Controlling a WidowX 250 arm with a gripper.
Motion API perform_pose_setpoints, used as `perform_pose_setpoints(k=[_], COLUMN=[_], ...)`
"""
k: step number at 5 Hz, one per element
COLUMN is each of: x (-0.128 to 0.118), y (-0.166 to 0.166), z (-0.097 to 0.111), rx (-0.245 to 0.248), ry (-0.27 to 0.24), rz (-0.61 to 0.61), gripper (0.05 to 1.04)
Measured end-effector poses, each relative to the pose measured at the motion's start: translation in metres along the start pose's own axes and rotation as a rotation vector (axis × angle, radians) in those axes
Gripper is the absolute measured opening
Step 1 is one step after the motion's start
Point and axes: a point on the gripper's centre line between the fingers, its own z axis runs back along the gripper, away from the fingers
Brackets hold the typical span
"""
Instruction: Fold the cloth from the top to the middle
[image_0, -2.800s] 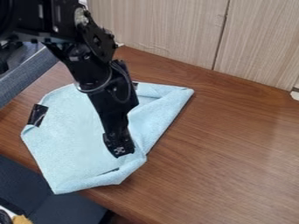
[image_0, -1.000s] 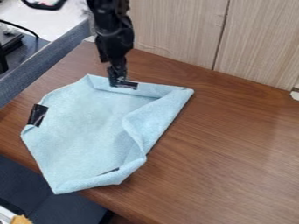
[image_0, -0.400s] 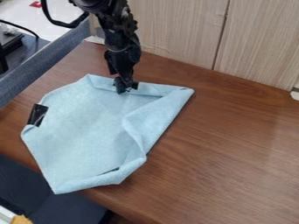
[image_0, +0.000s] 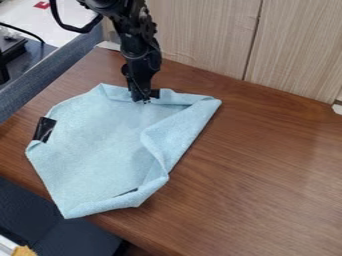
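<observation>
A black jointed robot arm (image_0: 138, 37) comes in from the upper left of the frame and hangs downward. At its lower end, the black gripper (image_0: 143, 100) is at the top edge of a pale blue, soft fabric cloth (image_0: 100, 145), above the centre of the frame. The pictures do not show clearly whether the jaws are parted or closed, or whether they hold any fabric.

The cloth lies on a brown wood-grain surface (image_0: 274, 165), in the left and middle of the frame. Its top edge is turned inward in a narrow band, its right side is folded over in a broad flap that slants down from the upper right corner, and its bottom edge is rolled up. A black strip (image_0: 45, 129) sits at its left edge.

Pale wood-grain panels (image_0: 200, 35) stand behind the surface across the upper right. A grey-blue padded edge (image_0: 73, 62) runs diagonally at the upper left, with a thin black cable (image_0: 25, 32) beyond it. At the lower left are a dark seat-like shape (image_0: 53, 230) and, in the corner, a small orange-yellow object (image_0: 25, 251).
</observation>
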Motion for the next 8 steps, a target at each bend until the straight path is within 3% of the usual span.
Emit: perform_pose_setpoints(k=[1,2,3,5,6,8], x=[-0.002,-0.005,-0.006,-0.005,-0.013,-0.041], y=[0.000,-0.003,-0.003,0.001,-0.011,-0.059], z=[0.000,0.000,0.009,0.062,0.081,0.101], rx=[-0.011,-0.025,-0.032,0.022,0.033,0.014], ry=[-0.004,-0.014,-0.037,-0.130,-0.144,-0.102], rz=[0.011,0.023,0.014,-0.062,-0.117,-0.232], gripper=[0.110,0.061,0.058,0.057,0.056,0.055])
